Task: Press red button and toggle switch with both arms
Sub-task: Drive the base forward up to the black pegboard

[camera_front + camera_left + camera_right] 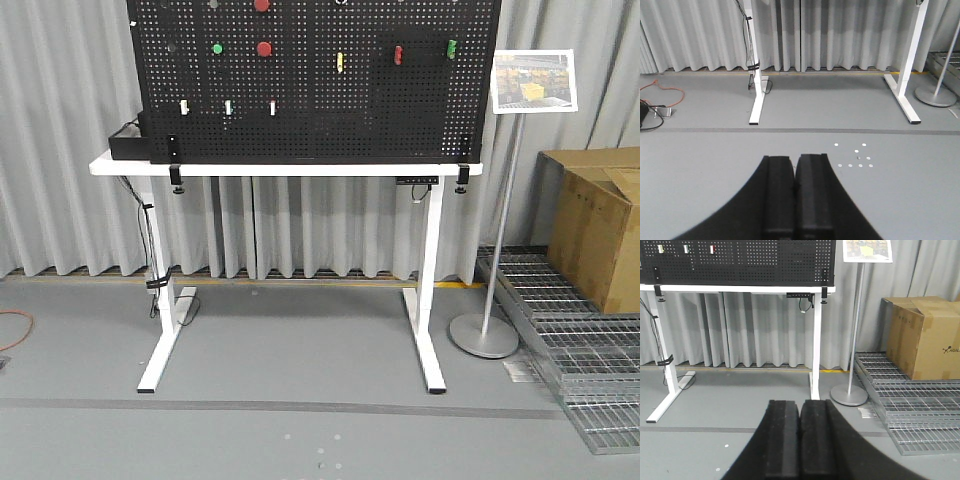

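Observation:
A black pegboard [320, 110] stands on a white table [285, 168], far ahead of me. Two round red buttons are on it, one [264, 48] mid-left and one [262, 5] cut off by the top edge, with a small green button [217, 48] to the left. Three small pale switches [228, 107] sit in a lower row, and the right wrist view shows them too [686, 248]. Yellow [340, 62], red [398, 54] and green [452, 48] levers are further right. My left gripper [795, 157] and right gripper [800, 402] are shut on nothing, low over the grey floor.
A sign on a pole with a round base [484, 335] stands right of the table. Cardboard boxes [595, 225] and metal grates [580, 370] fill the right side. A black box [128, 147] sits on the table's left end. Cables [662, 90] lie on the floor at left.

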### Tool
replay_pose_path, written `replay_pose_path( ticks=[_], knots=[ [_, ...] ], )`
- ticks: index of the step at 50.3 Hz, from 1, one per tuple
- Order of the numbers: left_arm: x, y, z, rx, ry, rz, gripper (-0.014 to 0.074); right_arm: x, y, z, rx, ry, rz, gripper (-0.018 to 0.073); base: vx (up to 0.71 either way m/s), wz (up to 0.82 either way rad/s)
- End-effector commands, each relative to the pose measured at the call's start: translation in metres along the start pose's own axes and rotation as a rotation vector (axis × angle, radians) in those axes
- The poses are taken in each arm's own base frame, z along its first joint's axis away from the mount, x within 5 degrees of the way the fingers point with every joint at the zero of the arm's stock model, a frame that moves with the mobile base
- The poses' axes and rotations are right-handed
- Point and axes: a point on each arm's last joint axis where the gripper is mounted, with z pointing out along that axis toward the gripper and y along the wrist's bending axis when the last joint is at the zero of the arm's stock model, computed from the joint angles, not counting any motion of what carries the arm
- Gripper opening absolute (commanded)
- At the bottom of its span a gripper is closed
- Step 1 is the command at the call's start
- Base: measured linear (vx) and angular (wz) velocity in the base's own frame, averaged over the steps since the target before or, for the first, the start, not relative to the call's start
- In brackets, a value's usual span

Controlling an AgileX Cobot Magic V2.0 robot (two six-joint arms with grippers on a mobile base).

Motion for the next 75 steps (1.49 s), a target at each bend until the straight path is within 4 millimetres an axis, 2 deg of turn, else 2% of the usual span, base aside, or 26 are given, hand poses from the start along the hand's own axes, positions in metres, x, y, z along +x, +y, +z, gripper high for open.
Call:
replay_pose_path(
  ticks=[1, 43, 75],
  knots=[
    [-0.0016, 0.0004, 0.0018, -0.005, -0.061, -0.014, 0.0002, -0.0046, 0.0006, -0.001, -0.006, -0.088, -0.006, -0.0003, 0.0, 0.0],
    [-0.0016, 0.0004, 0.0018, -0.005, -0.061, -0.014, 0.0002, -0.0046, 0.0006, -0.001, -0.006, -0.088, -0.006, -0.0003, 0.01, -0.01],
    [-0.0016, 0.0004, 0.0018, -0.005, -0.061, -0.014, 0.0002, -0.0046, 0.0006, -0.001, -0.006, -0.088, -0.006, -0.0003, 0.16, 0.01]
  ],
)
